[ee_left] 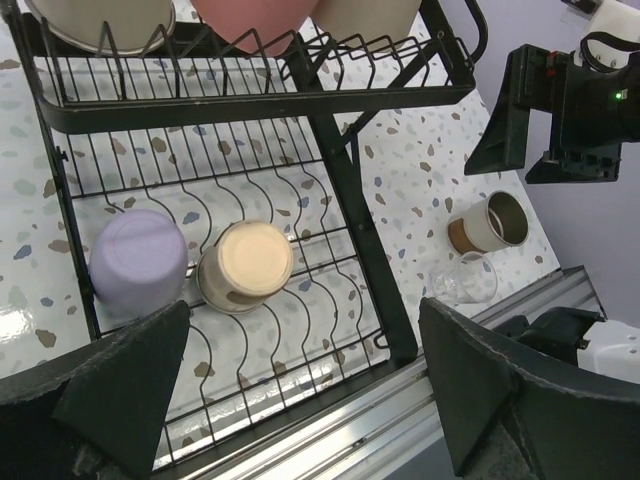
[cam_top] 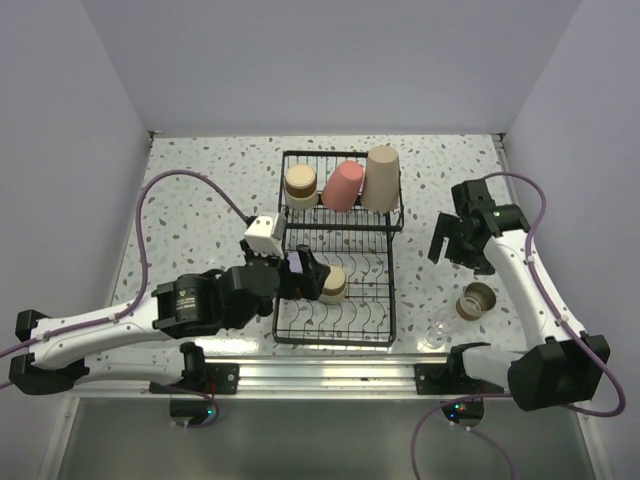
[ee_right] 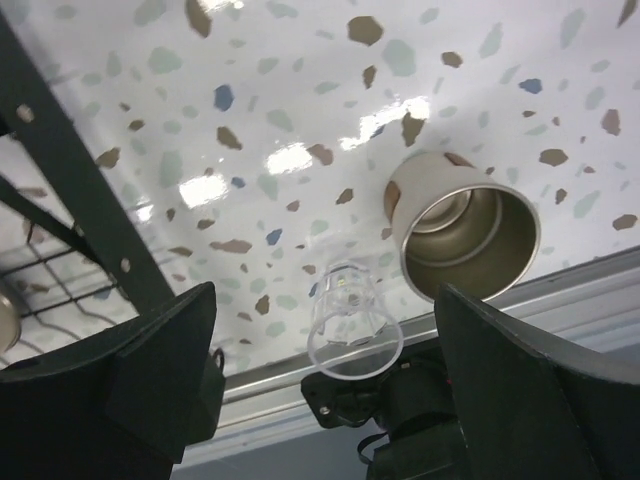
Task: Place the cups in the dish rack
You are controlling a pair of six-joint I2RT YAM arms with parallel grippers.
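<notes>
The left gripper, spread wide and empty, is hovering over the dish rack's lower tines, where a lavender cup and a tan cup are sitting side by side. At the rack's four o'clock, the right gripper, also spread, is hanging above a clear glass and a second tan cup on the table.

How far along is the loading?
In the dish rack: short tan cup, pink cup, beige cup in the basket; lavender cup, second tan cup on the tines. Left gripper and right gripper open, empty. To load: upright tan cup and clear glass on the table.
</notes>
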